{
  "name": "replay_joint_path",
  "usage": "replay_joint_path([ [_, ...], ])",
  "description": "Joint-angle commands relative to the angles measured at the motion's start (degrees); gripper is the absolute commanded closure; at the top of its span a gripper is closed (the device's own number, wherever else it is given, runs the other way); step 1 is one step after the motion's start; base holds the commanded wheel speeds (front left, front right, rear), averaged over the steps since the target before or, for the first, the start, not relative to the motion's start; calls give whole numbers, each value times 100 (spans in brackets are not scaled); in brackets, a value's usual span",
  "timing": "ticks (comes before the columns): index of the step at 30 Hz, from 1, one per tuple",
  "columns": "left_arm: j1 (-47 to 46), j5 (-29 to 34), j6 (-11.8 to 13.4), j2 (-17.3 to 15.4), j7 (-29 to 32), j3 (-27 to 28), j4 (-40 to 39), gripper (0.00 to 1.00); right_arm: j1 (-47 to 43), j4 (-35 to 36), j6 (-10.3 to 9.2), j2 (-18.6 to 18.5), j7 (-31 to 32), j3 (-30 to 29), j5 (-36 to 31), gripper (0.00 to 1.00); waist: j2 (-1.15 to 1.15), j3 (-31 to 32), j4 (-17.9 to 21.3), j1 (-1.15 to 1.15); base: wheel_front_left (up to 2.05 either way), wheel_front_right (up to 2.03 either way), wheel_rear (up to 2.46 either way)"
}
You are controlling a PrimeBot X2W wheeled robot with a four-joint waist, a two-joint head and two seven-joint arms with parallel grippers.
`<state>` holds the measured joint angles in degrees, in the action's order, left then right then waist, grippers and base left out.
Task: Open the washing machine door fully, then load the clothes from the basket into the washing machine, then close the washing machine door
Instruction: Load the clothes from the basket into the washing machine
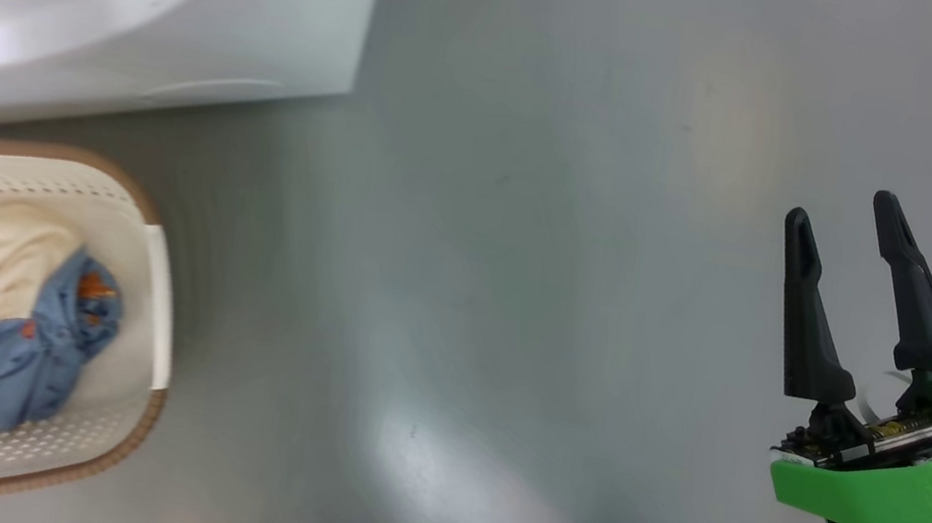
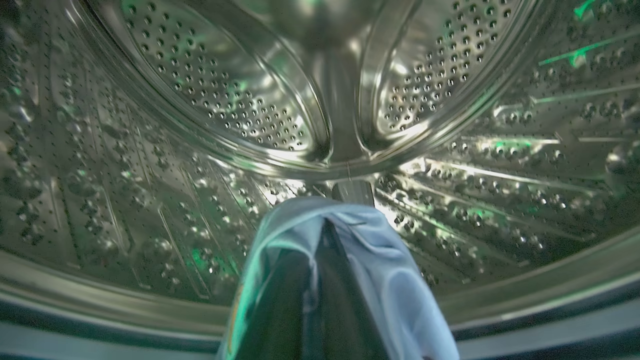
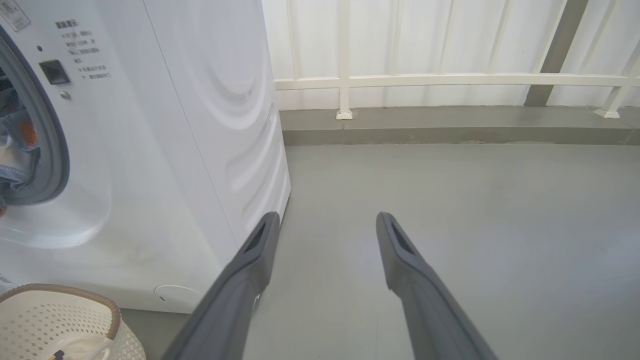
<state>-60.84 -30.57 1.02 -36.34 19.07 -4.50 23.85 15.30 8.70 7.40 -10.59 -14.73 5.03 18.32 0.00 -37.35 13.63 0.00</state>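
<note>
Clothes (image 2: 395,280) in left gripper (image 2: 325,235), inside drum (image 2: 150,175)

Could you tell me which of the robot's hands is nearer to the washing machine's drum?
Left. The left hand is inside the drum, shut on a light blue garment; the right hand hangs open over the grey floor, beside the washing machine.

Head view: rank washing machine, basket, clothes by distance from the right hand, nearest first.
1. washing machine: its corner lies up-left of the open right hand.
2. basket: far left, its near rim faces the hand.
3. clothes: inside the basket, beyond that rim.
</note>
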Motion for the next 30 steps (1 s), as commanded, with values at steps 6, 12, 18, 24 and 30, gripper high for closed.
replay_joint_path([
  [6,-722,426,115,-559,-836,180,64,100,-7,69,9,44,-27,144,113,0,0,-392,383,0,0,0,0],
  [12,-1289,748,205,-710,-1605,177,85,100,105,61,9,101,-27,220,149,0,0,-549,510,0,0,0,0],
  [18,-1662,1111,355,-743,-2376,67,43,100,136,40,9,106,-27,224,171,0,0,-663,527,0,0,0,0],
  [24,-1859,1276,382,-709,-2655,-93,98,100,189,25,9,97,-27,265,182,0,0,-728,505,0,0,0,0],
  [30,-1559,1043,350,-556,-1908,-210,421,100,195,20,9,91,-27,286,203,0,0,-770,459,0,0,0,0],
])
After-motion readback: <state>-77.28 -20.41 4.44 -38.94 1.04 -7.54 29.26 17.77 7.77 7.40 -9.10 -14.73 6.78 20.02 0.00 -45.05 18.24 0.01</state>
